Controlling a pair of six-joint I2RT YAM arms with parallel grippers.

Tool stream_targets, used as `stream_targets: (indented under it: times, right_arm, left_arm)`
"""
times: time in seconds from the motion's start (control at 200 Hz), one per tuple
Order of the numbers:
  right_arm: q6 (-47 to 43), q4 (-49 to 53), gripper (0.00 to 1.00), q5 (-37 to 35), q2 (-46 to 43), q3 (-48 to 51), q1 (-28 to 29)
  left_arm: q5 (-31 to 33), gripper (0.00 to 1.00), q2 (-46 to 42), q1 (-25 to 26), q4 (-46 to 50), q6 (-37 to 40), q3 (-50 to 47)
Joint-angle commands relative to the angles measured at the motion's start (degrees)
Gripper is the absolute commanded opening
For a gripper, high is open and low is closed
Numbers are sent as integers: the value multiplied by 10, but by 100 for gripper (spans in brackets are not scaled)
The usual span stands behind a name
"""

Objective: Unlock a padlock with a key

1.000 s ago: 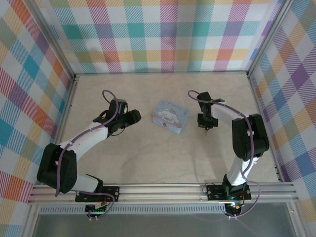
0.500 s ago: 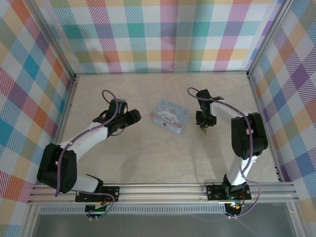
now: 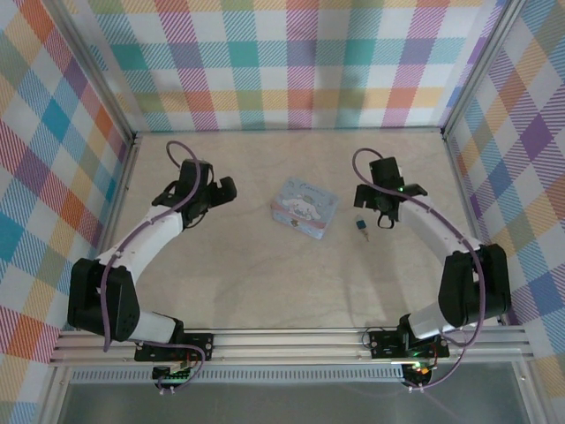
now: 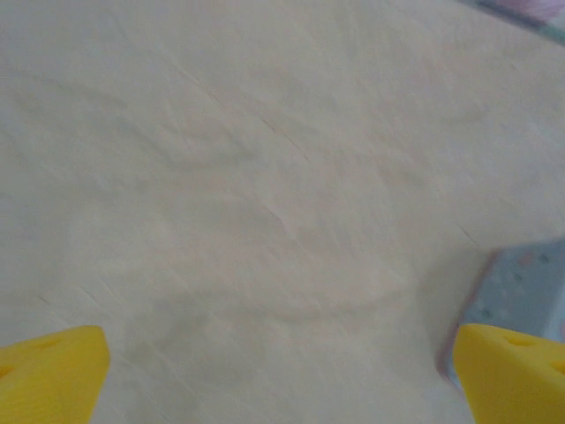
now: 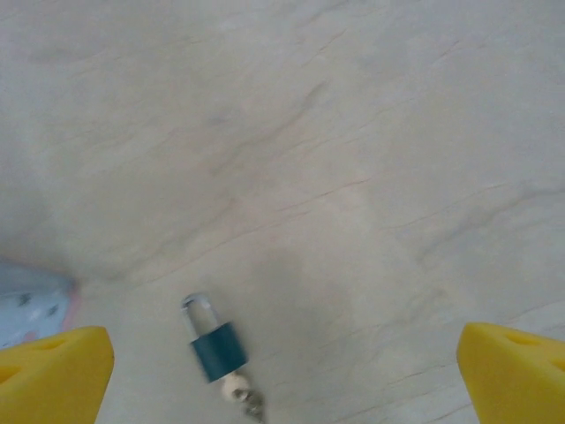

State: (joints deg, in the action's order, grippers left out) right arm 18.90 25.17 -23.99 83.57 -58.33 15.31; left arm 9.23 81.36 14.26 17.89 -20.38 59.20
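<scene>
Plaid walls, pale table (image 3: 265, 274): both arms had just backed off and let go.

Within the last second my right gripper (image 3: 371, 210) went from nearly closed to spread wide and pulled back to the right. The left gripper (image 3: 221, 189) also spread wide and swung away to the far left; both held nothing. The padlock (image 5: 214, 344) lay flat, just right of the tin (image 3: 304, 208), with the key (image 5: 238, 393) seemingly in its base. I judged the turn finished, though I couldn't tell if the shackle had sprung.

Left arm (image 3: 146, 237), right arm (image 3: 433, 225): white links, black joints, purple cables (image 3: 177, 147); blocky yellow fingers (image 5: 53, 367)
</scene>
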Motion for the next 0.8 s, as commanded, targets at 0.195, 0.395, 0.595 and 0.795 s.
stream_targets:
  times: [0.195,0.395,0.595,0.795]
  right_arm:
    - [-195,-462,100,-112,-113,279,-11]
    - [-205,-569,100,-89,-58,325,-19]
    - [-225,-698,100,-20,-26,357,-38]
    - [-197,-761,100,133,15,375,-100]
  left_arm:
    - [125,100,24,-106,-193,134,-130]
    - [103,100,74,-110,-380,149,-213]
    - [63,100,64,-97,-524,187,-292]
    - [16,100,82,-94,-651,208,-356]
